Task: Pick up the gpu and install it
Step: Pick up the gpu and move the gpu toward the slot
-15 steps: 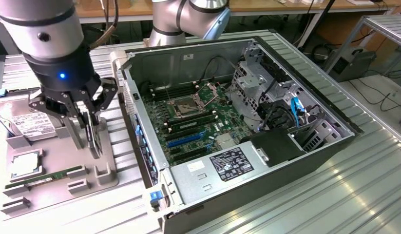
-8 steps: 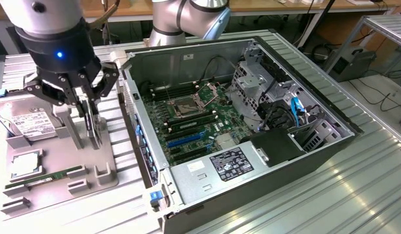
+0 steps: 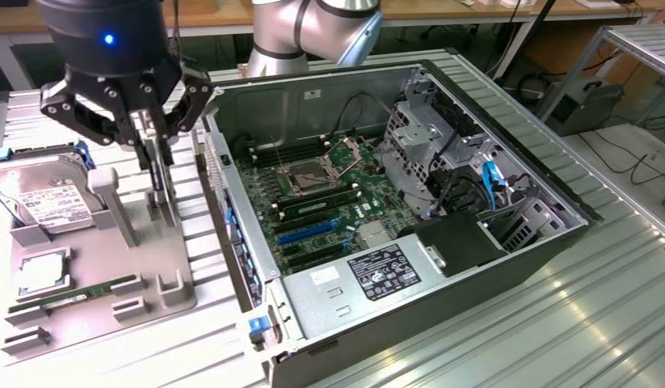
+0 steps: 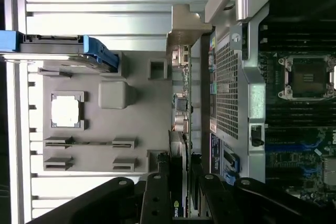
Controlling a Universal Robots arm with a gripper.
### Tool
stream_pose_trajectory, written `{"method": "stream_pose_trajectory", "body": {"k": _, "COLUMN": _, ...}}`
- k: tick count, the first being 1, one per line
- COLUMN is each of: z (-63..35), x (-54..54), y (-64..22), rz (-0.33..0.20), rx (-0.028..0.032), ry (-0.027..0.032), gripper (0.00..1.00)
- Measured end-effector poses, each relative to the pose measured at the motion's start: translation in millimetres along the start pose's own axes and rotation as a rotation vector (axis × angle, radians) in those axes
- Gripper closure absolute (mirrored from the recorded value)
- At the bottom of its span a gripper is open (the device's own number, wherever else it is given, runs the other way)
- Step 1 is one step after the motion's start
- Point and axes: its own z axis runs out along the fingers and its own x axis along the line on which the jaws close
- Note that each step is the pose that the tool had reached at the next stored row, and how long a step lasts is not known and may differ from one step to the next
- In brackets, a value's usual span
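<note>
At the exterior view's left, over the gray holder tray (image 3: 106, 275), the end effector (image 3: 151, 137) has its two fingers pressed on the upper edge of the gpu (image 3: 157, 182). The gap between them is only as wide as the card is thick. The gpu is upright below the fingers, near the gray posts of the tray, and I cannot tell if its lower edge is touching the tray.

In the wrist view the end effector (image 4: 178, 182) has a black finger on each side of the gpu (image 4: 181, 119), which is seen edge-on and runs parallel to the perforated rear panel (image 4: 228, 87) of the computer case (image 3: 310, 93). Only a narrow strip of room lies between the card and this panel.

On the other side of the card the tray is more open. A hard drive (image 3: 41, 202) leans at its far end, and a processor (image 3: 41, 275) lies flat in a recess and a green RAM stick (image 3: 79, 293) stands on edge in slotted holders. The case lies open on the ribbed metal surface (image 3: 548, 323), with the motherboard (image 3: 332, 202) and its blue slot (image 3: 305, 230) uncovered.
</note>
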Motion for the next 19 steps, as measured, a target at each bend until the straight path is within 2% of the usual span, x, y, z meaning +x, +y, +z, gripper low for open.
{"method": "stream_pose_trajectory", "body": {"k": 4, "z": -19.0, "x": -13.3, "y": -4.9, "rz": 0.000, "rx": -0.0008, "ry": 0.0022, "gripper": 0.74}}
{"method": "stream_pose_trajectory", "body": {"k": 7, "z": -32.7, "x": -24.1, "y": -7.7, "rz": 0.000, "rx": -0.0009, "ry": 0.0067, "gripper": 0.74}}
{"method": "stream_pose_trajectory", "body": {"k": 9, "z": -43.6, "x": -35.3, "y": -9.6, "rz": -0.001, "rx": -0.0009, "ry": 0.0125, "gripper": 0.74}}
{"method": "stream_pose_trajectory", "body": {"k": 13, "z": -47.6, "x": -53.7, "y": -10.7, "rz": 0.000, "rx": -0.0008, "ry": 0.0217, "gripper": 0.74}}
{"method": "stream_pose_trajectory", "body": {"k": 19, "z": -46.7, "x": -81.0, "y": -10.7, "rz": 0.000, "rx": -0.0008, "ry": 0.0293, "gripper": 0.74}}
